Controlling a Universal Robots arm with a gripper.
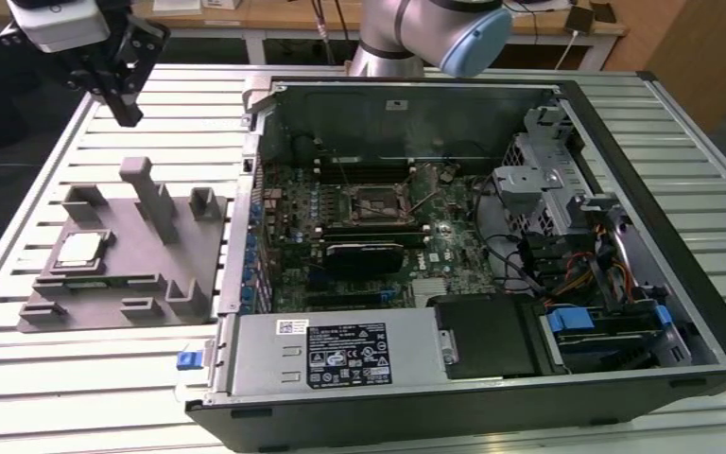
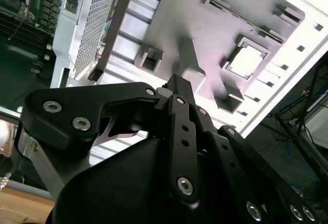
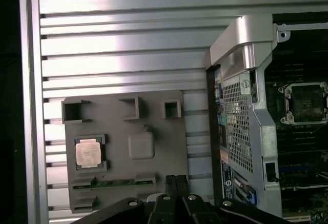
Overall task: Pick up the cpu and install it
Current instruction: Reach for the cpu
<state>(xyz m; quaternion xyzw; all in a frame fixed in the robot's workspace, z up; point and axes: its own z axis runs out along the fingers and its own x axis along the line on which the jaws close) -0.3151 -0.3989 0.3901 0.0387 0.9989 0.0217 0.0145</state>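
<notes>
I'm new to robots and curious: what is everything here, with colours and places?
table: one, silver slats, under everything.
computer case: one, black, open, on the table.
socket: one, dark, empty, inside the computer case.
power supply: one, silver, at the computer case's near edge in the exterior view.
holder: one, grey, on the table, exterior view's left of the computer case.
cpu: one, silvery, in a recess of the holder.
arm: one, silver and blue, beyond the computer case.
hand: one, black, shut, empty, above the table beyond the holder.
</notes>
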